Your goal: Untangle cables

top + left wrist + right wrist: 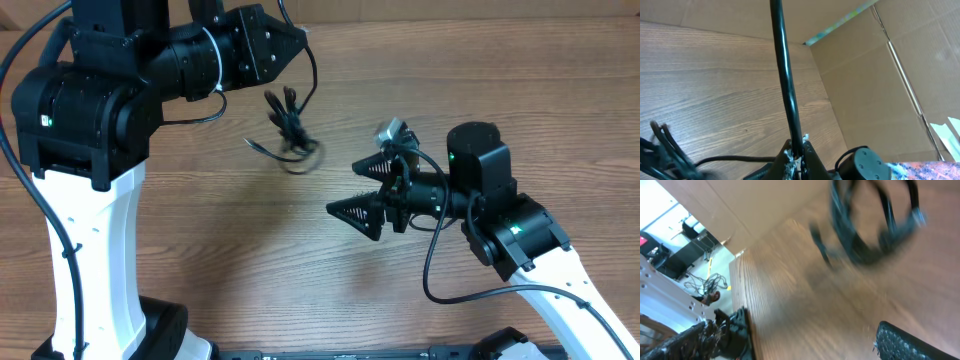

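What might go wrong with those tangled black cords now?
The left gripper pinches just one strand of the cables; pulling may tighten the tangle instead of loosening it. The open right gripper is apart from them, and might grab several loops together.

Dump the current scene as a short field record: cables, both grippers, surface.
cables: black bundle of loops and loose ends, hanging from the left gripper between the two arms
surface: wooden table
left gripper: shut, one black strand of the cables clamped between its fingers
right gripper: open, empty, pointing toward the bundle, apart from it
right wrist view: blurred; cable loops visible ahead
task state: bundle not yet separated
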Action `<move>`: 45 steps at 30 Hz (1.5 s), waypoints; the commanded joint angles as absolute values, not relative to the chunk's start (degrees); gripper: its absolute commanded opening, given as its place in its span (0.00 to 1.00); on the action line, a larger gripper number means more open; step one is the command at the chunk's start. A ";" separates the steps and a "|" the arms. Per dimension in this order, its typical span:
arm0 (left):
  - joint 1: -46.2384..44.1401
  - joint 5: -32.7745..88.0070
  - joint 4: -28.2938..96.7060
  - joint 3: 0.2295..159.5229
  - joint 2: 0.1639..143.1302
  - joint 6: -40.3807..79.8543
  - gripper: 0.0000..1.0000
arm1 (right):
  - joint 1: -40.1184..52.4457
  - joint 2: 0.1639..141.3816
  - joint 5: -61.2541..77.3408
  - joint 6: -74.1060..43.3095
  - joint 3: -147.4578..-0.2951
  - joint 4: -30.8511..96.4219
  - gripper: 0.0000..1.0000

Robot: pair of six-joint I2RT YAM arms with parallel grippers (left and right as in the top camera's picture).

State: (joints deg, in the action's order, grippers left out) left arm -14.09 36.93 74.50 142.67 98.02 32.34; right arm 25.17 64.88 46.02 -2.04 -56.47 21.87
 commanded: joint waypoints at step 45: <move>-13.78 38.50 74.81 144.18 96.60 32.10 0.04 | 25.45 76.95 40.93 -11.42 -58.15 -0.54 0.86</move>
